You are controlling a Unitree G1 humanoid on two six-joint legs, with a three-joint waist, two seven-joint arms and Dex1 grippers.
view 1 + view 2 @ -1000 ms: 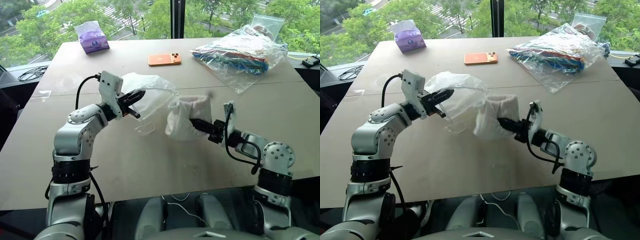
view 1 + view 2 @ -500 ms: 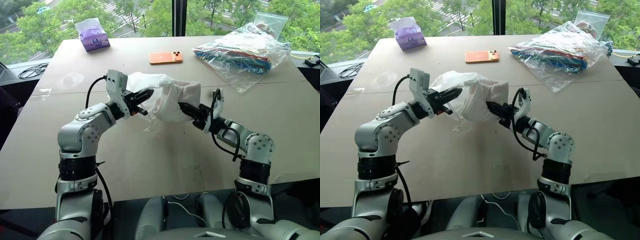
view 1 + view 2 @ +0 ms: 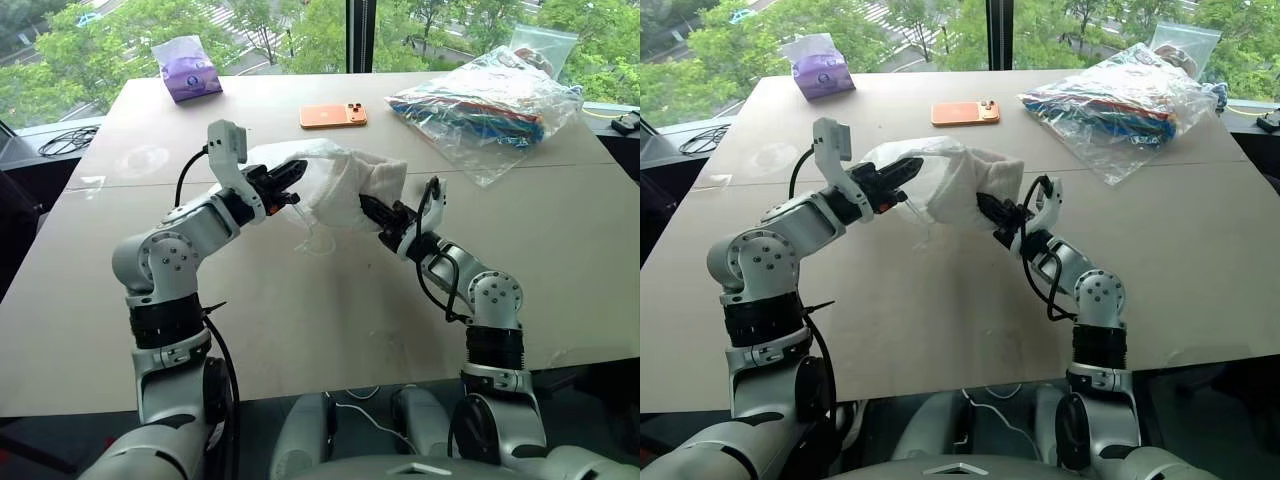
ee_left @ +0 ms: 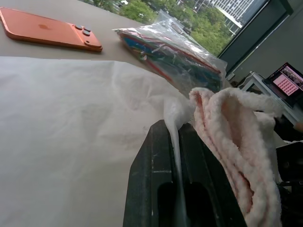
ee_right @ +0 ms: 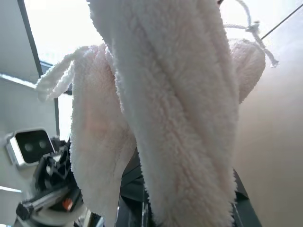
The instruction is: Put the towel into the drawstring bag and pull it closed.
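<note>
Towel at the bag's mouth, held up over the bench (image 3: 300,300).
Left claw (image 3: 292,175) pinched on the drawstring bag's (image 3: 318,182) thin edge, bag spreading just beyond its fingertips; right claw (image 3: 366,207) clamped on the towel (image 3: 380,177), fluffy bundle just past its tips, pressed against the bag, cords (image 3: 318,238) dangling between both claws.

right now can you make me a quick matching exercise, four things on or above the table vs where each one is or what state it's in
Things:
1. towel
2. drawstring bag
3. orange phone
4. purple tissue pack

Places or states:
a. far left corner of the table
b. flat on the table, far middle
c. edge pinched by the left gripper
d. gripped by the right gripper

Pairs: 1-d, 2-c, 3-b, 4-a
</note>
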